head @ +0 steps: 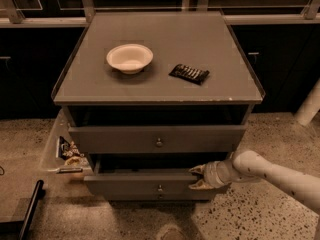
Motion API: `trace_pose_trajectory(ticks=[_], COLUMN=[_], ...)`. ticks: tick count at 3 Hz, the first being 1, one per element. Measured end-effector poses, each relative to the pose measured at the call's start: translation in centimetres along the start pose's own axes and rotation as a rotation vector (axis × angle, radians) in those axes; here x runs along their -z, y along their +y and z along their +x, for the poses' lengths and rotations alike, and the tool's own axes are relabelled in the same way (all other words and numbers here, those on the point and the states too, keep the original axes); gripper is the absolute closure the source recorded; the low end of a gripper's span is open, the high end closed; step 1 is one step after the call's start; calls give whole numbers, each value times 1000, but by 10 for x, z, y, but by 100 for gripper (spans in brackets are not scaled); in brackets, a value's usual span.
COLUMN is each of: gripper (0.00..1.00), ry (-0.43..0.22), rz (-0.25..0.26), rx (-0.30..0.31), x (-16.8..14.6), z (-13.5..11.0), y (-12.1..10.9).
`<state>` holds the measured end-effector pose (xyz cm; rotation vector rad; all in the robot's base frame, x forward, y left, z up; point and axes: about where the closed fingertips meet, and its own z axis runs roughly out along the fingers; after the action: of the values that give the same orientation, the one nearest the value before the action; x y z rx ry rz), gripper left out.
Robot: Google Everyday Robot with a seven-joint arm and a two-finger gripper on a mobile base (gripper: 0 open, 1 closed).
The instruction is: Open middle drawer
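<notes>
Pulled out a little way from the cabinet – middle drawer (135, 185), grey front, small round knob at centre, just below the upper drawer (120, 139), itself partly out. At its right end, gripper (193, 178) on a pale arm reaching in from the right. Fingers (199, 170) well parted, opening at the front panel's top edge – one above, one on the face. On the desk (215, 44), white bowl (129, 58) and dark packet (189, 73), apart.

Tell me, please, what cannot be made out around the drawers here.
- Middle drawer inside: camera view, dark, shadowed by the upper drawer.
- Anything below it: hidden by its front.
- Arm behind the tool, at that drawer's right end: cut by right edge.
</notes>
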<state>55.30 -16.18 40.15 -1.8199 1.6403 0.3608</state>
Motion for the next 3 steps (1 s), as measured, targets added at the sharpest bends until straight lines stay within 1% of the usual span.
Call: trace_pose_trajectory(ticks=[1, 2, 3], gripper=[39, 63, 86], ry=[-25, -47, -48], rz=[-6, -7, -6], rx=[-3, -19, -22], x=[9, 23, 26], z=[2, 11, 11], y=[22, 52, 59])
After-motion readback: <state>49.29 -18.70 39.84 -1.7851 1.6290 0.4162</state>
